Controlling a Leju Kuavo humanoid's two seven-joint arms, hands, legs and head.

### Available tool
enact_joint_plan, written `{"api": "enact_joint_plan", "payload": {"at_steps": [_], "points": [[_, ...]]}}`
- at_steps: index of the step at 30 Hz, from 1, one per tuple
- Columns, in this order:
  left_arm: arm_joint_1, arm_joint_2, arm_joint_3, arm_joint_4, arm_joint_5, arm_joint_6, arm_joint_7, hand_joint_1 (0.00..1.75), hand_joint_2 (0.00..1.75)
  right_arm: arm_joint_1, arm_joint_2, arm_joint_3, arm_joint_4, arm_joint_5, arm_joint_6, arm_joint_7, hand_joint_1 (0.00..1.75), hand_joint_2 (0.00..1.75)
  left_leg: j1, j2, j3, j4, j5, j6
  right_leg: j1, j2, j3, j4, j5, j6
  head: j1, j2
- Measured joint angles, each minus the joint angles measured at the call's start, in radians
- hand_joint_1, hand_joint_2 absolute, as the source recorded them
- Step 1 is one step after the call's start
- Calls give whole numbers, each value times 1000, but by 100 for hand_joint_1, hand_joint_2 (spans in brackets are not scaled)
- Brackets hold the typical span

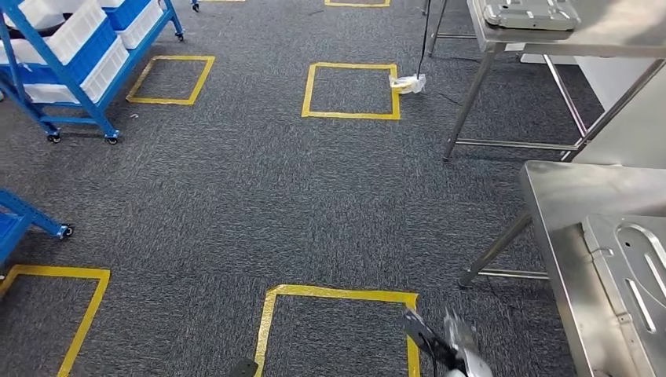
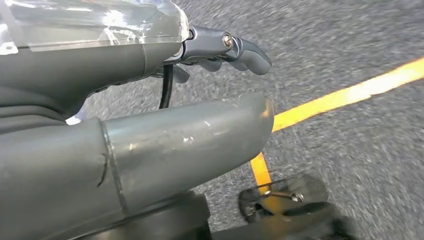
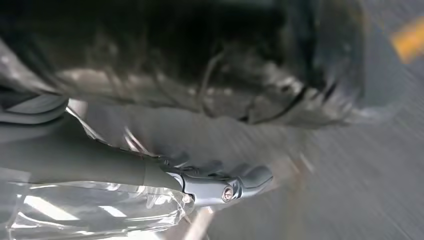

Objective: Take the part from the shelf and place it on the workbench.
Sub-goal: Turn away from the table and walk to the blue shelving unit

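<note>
Both arms hang low over the carpet, and the part lies flat on the near workbench.

In the head view the grey carpet [image 1: 259, 188] spreads out, marked with yellow tape squares [image 1: 351, 91]. At five o'clock the steel workbench [image 1: 561, 228] carries the flat metal part [image 1: 632, 287], lying on its top near the edge of the picture. At one o'clock a second steel table [image 1: 612, 39] holds a grey tray [image 1: 530, 13]. At ten o'clock there's the blue wheeled shelf [image 1: 78, 63] with white bins [image 1: 71, 31]. The left hand [image 2: 150, 130] hangs above a yellow line, thumb straight, fingers [image 2: 247, 52] loosely bent, nothing in it. The right hand [image 3: 200, 180] comes through blurred; fingers [image 3: 255, 176] slightly curled, and I can't tell whether it's released or clenched.
</note>
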Motion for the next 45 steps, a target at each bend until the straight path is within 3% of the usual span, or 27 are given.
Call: {"api": "enact_joint_plan", "payload": {"at_steps": [2,5,7,9,10,11,12,13,15,17,18,20,22,24,26,27,29,31,33,35,36,37,39,41,42,43,45], "points": [[1,1,6,0,0,3,-2,0,0,36,2,-58,11,-13,31,16,0,0,-7,21,36,-66,8,11,3,-10,3,2,-6,10,1,0],[5,1,17,0,0,11,-2,0,0,83,3,-126,25,-74,125,91,0,0,-11,-1,45,-75,5,31,1,-16,16,-2,-15,27,2,0],[10,2,25,0,0,22,-4,0,0,144,3,-194,40,-138,181,127,0,0,-8,-27,56,-85,7,45,-5,26,6,44,-52,35,3,0],[14,3,32,0,0,31,-8,0,0,212,2,-252,59,-178,211,141,0,0,-8,-56,61,-89,8,54,-7,84,-52,166,-117,34,5,0],[17,3,35,0,0,33,-10,0,0,240,1,-274,67,-186,219,147,0,0,-10,-71,61,-88,7,57,-7,97,-89,232,-142,32,5,0],[20,4,37,0,0,34,-12,0,0,259,1,-290,73,-189,223,152,0,0,-13,-84,61,-87,7,58,-5,103,-115,271,-148,30,5,0],[24,5,40,0,0,34,-14,0,0,271,1,-306,77,-190,227,158,0,0,-15,-96,61,-85,6,59,-3,107,-126,275,-134,27,5,0],[27,5,42,0,0,35,-14,0,0,277,1,-319,80,-190,230,162,0,0,-16,-107,62,-83,5,58,-1,112,-117,239,-101,23,5,0],[28,5,45,0,0,36,-15,0,0,280,0,-341,84,-190,235,168,0,0,-17,-127,62,-78,2,56,2,148,-63,106,-26,13,5,0],[26,5,45,0,-1,37,-15,0,0,281,0,-358,88,-192,239,171,0,0,-19,-146,61,-75,1,50,4,180,-26,22,6,8,5,0],[27,5,46,0,-2,37,-14,0,0,281,0,-365,89,-197,238,172,0,0,-19,-155,60,-75,1,46,7,182,-21,13,6,7,5,0],[29,5,47,0,-6,37,-10,0,0,280,4,-382,89,-213,233,165,0,0,-17,-169,57,-75,2,36,6,157,-15,6,10,1,4,0],[31,6,49,0,-12,35,-7,0,0,282,10,-398,90,-222,215,140,0,0,-19,-133,42,-42,-24,27,2,131,-6,-6,15,-9,2,0],[30,7,50,0,-21,29,-7,0,0,286,13,-408,90,-217,187,100,0,0,-17,-73,-7,69,-90,16,2,101,-3,-10,16,-16,-1,0],[29,7,50,0,-30,22,-7,0,0,288,14,-413,90,-207,158,57,0,0,-10,-49,-61,186,-140,5,3,69,-3,-9,14,-17,-1,0],[29,7,50,0,-33,20,-7,0,0,287,14,-416,90,-203,147,40,0,0,-5,-44,-66,199,-137,1,3,54,-3,-9,13,-16,-1,0],[31,9,50,0,-36,19,-7,0,0,283,15,-419,90,-202,138,25,0,0,1,-28,-18,114,-86,-3,1,27,0,-7,9,-12,-1,0],[30,10,51,0,-37,19,-7,0,0,282,15,-424,91,-204,139,30,0,0,0,20,56,-21,-38,0,3,5,5,-4,2,-2,-1,0],[29,10,52,0,-37,21,-6,0,0,281,15,-431,92,-207,145,51,0,0,-5,47,85,-76,-27,11,6,-14,12,-1,-3,9,0,0],[32,11,52,1,-40,24,2,0,0,280,15,-435,93,-210,150,70,0,0,-8,24,85,-79,-25,23,6,-30,19,-3,-7,21,0,0],[34,11,53,1,-42,26,8,0,0,280,15,-436,93,-210,150,76,0,0,-7,12,87,-84,-22,29,3,-16,22,1,-13,27,0,0],[35,12,53,1,-44,29,15,0,0,280,15,-437,93,-209,151,80,0,0,-5,1,90,-89,-18,36,0,11,17,17,-29,32,0,0],[34,12,54,1,-42,33,27,0,0,285,16,-438,95,-204,154,84,0,0,-4,-22,93,-95,-12,46,-5,80,-22,110,-87,36,2,0],[32,13,57,1,-35,39,35,0,0,291,16,-439,97,-191,160,89,0,0,-7,-49,91,-94,-11,51,-6,103,-82,236,-142,35,2,0],[32,14,61,1,-31,43,41,0,0,293,16,-439,97,-185,163,92,0,0,-9,-63,91,-92,-11,52,-6,105,-101,270,-146,34,2,0],[33,15,66,1,-26,47,46,0,0,294,16,-439,98,-179,167,97,0,0,-10,-79,91,-90,-11,52,-5,106,-104,268,-130,33,2,0],[35,17,77,1,-15,52,49,0,0,295,16,-439,99,-178,172,104,0,0,-10,-110,91,-84,-13,49,-6,122,-61,161,-55,27,2,0]]}}
